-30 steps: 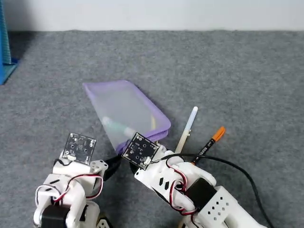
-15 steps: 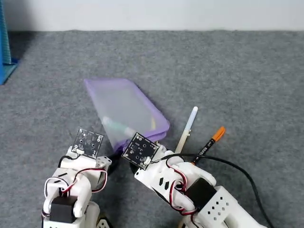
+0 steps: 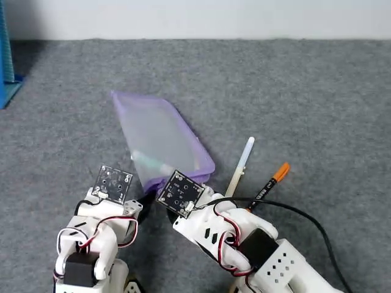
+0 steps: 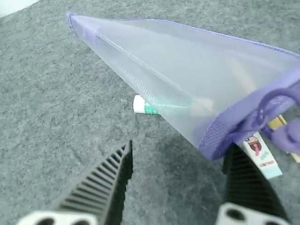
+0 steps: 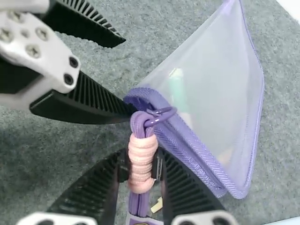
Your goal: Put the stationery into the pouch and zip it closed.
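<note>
A: Where is the pouch [image 3: 160, 137]?
B: It lies slantwise on the carpet [image 3: 293, 91], just ahead of both arms. Clear mesh, purple trim. The near end looks raised off the pile, and the far corner points toward the wall [image 3: 195, 18].

A: And the zip?
B: The zip pull [image 5: 142, 145], a pink-and-purple cord, hangs off the near corner. The right gripper [image 5: 142, 161] is clamped on that cord, jaws drawn close with the cord between them.

A: The other arm?
B: The left gripper [image 4: 180, 157] stands wide with nothing in it. The pouch's near corner sits between its jaws, closer to one. In the right wrist view one finger [image 5: 79, 101] reaches the trim at that corner. Touching or not, I cannot tell.

A: Contents?
B: A white-and-green stick [image 3: 148, 161] shows through the mesh. Inside or underneath, I cannot tell.

A: Anything outside?
B: A white pen [image 3: 241, 165] and an orange pen [image 3: 269, 182] lie side by side on the carpet, near the pouch on the right arm's side but apart from it.

A: Surroundings?
B: The carpet is grey and short-piled, and it covers the whole table. The white wall runs along the far edge. A blue thing [image 3: 6, 55] sits at the far left edge. A black cable [image 3: 305, 215] loops off the right arm over the carpet.
</note>
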`<state>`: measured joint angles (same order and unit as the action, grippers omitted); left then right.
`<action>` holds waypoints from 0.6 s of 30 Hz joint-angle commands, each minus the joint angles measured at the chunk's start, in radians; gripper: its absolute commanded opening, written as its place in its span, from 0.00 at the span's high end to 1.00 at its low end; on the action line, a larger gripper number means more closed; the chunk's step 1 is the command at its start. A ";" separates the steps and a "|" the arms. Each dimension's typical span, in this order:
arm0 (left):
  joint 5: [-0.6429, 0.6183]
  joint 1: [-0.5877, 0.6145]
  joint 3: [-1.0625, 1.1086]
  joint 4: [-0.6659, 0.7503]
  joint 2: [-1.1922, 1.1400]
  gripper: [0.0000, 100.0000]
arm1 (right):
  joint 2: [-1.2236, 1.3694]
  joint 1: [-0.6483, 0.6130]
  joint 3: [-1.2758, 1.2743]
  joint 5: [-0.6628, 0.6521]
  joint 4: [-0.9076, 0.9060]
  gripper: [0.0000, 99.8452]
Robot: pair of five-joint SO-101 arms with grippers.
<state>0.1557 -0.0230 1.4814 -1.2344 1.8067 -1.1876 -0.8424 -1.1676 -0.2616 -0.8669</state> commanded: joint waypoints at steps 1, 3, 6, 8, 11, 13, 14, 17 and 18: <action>0.009 -0.002 -0.067 0.029 0.014 0.71 | -0.030 0.007 0.018 -0.006 0.012 0.99; 0.009 -0.002 -0.065 0.028 0.014 0.71 | -0.030 0.007 0.018 -0.005 0.012 0.99; 0.008 -0.006 -0.067 0.029 0.014 0.71 | -0.028 -0.005 0.015 -0.003 0.012 0.99; 0.008 -0.029 -0.067 0.028 0.014 0.71 | -0.028 -0.019 0.014 -0.002 0.012 0.99; 0.008 -0.068 -0.067 0.015 0.014 0.71 | -0.028 -0.027 0.014 -0.002 0.012 0.99; 0.008 -0.091 -0.067 0.008 0.014 0.71 | -0.028 -0.024 0.014 -0.002 0.012 0.99; 0.008 -0.094 -0.067 0.008 0.014 0.71 | -0.028 -0.021 0.014 -0.002 0.012 0.99; 0.008 -0.091 -0.067 0.011 0.014 0.71 | -0.028 -0.019 0.014 -0.002 0.010 0.99; 0.008 -0.091 -0.067 0.011 0.014 0.71 | -0.028 -0.019 0.014 -0.002 0.010 0.99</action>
<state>0.1573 -0.1059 1.4814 -1.2344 1.8067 -1.1876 -0.8592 -1.1676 -0.2616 -0.8669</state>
